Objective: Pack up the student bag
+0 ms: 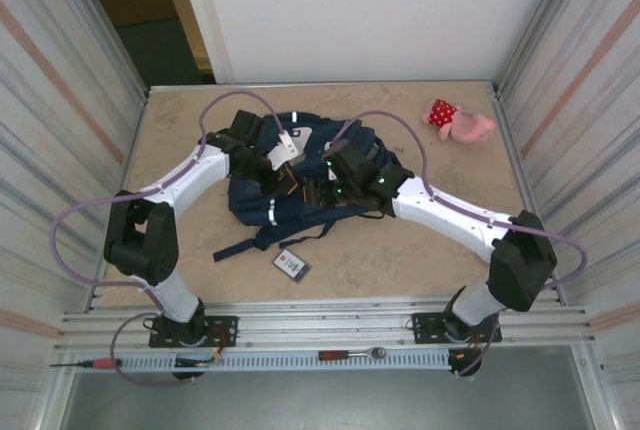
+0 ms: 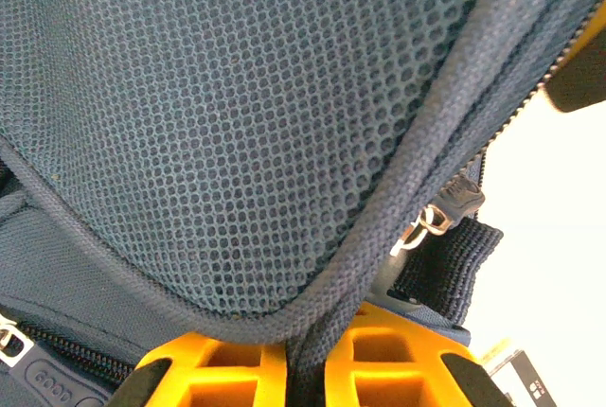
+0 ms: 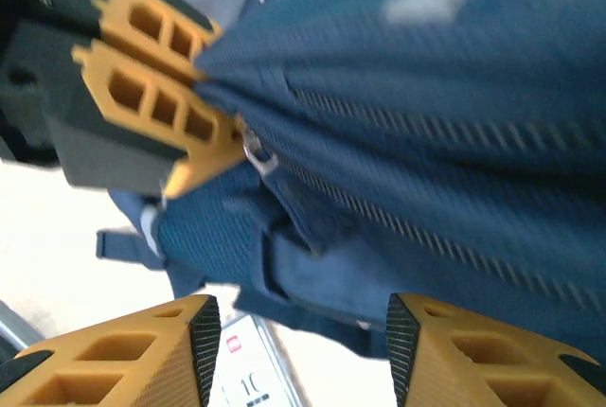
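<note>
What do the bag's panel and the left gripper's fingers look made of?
Student bag: seemingly synthetic fabric, a matte navy open mesh with tiny holes, edged by corded piping. Left gripper fingers: likely moulded or printed plastic, matte orange, with hollow rectangular cells.

the middle of the table (image 1: 400, 270) is taken up by the student bag (image 1: 290, 200), over which both arms are bent. bare surface is left at the far left corner and along the right side. the far right corner is blocked by a pink plush toy (image 1: 460, 122); the near strip is narrowed by a loose strap (image 1: 245, 245) and a small flat box (image 1: 291, 264).
</note>
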Robot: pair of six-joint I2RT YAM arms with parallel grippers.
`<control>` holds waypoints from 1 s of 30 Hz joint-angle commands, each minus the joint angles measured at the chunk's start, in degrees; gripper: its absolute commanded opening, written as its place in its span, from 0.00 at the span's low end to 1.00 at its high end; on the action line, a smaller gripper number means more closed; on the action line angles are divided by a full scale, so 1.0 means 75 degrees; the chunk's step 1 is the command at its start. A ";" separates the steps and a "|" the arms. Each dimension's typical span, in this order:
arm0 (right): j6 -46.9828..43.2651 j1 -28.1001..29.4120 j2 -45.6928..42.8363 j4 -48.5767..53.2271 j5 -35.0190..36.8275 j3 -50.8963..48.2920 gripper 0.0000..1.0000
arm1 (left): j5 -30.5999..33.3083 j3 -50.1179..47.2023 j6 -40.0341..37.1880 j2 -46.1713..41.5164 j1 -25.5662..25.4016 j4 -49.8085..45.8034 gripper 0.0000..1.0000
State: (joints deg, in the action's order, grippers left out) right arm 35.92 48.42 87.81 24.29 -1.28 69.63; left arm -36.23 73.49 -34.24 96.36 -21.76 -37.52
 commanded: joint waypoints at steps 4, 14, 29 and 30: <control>-0.0104 0.0027 0.0400 -0.0867 0.0399 0.0337 0.49 | -0.1193 0.0279 0.0477 -0.0040 0.0018 -0.0284 0.00; 0.0165 -0.0021 0.0861 -0.0613 0.1897 0.0410 0.31 | -0.1621 0.0325 0.0611 -0.0128 0.0018 -0.0142 0.00; 0.0444 -0.0823 -0.0053 0.0804 0.2293 -0.0082 0.00 | -0.0261 0.0058 0.0048 -0.0200 0.0199 -0.0260 0.00; 0.0406 -0.0953 -0.0208 0.0969 0.2211 -0.0175 0.00 | -0.0115 0.0012 -0.0018 -0.0231 0.0254 -0.0254 0.00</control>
State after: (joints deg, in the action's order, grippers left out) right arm 37.43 46.98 90.30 22.04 7.46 70.74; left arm -38.02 73.73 -32.45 96.36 -21.93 -35.53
